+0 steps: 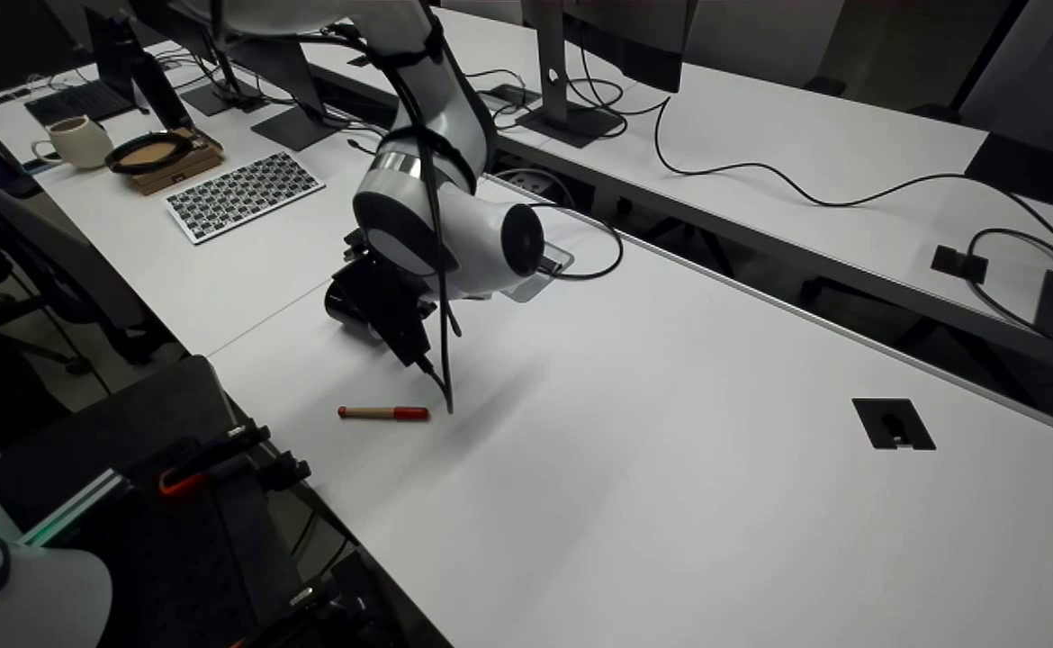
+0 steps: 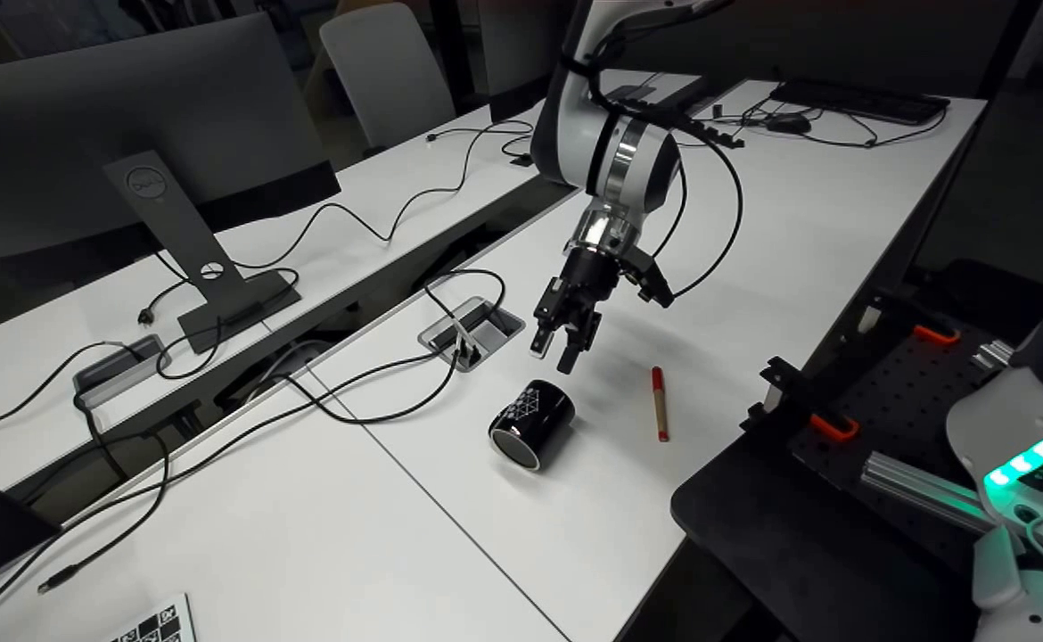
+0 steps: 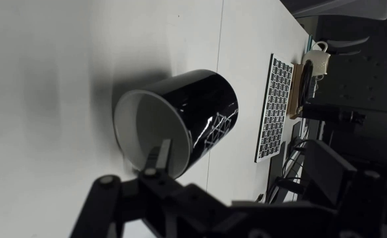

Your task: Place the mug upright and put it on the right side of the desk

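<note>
A black mug (image 2: pixel 532 425) with a white line pattern lies on its side on the white desk (image 2: pixel 379 526). In the wrist view the mug (image 3: pixel 201 99) has its pale open mouth turned to my gripper (image 3: pixel 200 175). One finger shows in front of the mouth; whether it is inside the rim I cannot tell. In an exterior view my gripper (image 2: pixel 554 355) is open and empty, its fingertips just above and behind the mug. In an exterior view the mug (image 1: pixel 343 306) is partly hidden behind the wrist. The mug's handle is not seen.
A red-capped pen (image 2: pixel 660 406) lies on the desk near the mug. A cable socket box (image 2: pixel 477 332) with loose black cables is at the back edge. A checkerboard calibration board (image 1: pixel 246 194), a brown box (image 1: pixel 175 162) and a cream mug (image 1: pixel 79 144) stand on the adjoining desk.
</note>
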Controlling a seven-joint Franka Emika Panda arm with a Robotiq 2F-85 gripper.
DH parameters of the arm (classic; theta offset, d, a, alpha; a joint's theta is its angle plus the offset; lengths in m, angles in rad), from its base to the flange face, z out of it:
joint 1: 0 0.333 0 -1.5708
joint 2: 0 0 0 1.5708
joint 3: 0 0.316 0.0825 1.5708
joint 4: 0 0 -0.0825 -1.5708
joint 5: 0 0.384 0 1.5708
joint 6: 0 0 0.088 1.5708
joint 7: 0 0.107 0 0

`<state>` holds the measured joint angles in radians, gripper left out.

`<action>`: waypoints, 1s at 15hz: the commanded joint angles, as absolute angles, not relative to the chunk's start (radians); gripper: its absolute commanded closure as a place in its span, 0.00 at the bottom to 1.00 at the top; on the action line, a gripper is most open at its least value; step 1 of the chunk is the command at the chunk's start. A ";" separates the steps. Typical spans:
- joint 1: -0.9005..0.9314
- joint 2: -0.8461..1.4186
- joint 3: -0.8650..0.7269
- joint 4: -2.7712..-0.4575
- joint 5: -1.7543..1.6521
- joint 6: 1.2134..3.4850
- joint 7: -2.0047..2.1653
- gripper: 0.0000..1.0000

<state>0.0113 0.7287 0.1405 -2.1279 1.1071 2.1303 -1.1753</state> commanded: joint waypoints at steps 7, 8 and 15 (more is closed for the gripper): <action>-0.002 0.830 0.144 -2.029 1.131 2.094 -1.203 0.00; -0.003 0.833 0.144 -2.027 1.130 2.090 -1.203 0.00; 0.002 0.863 0.150 -2.006 1.126 2.058 -1.193 0.00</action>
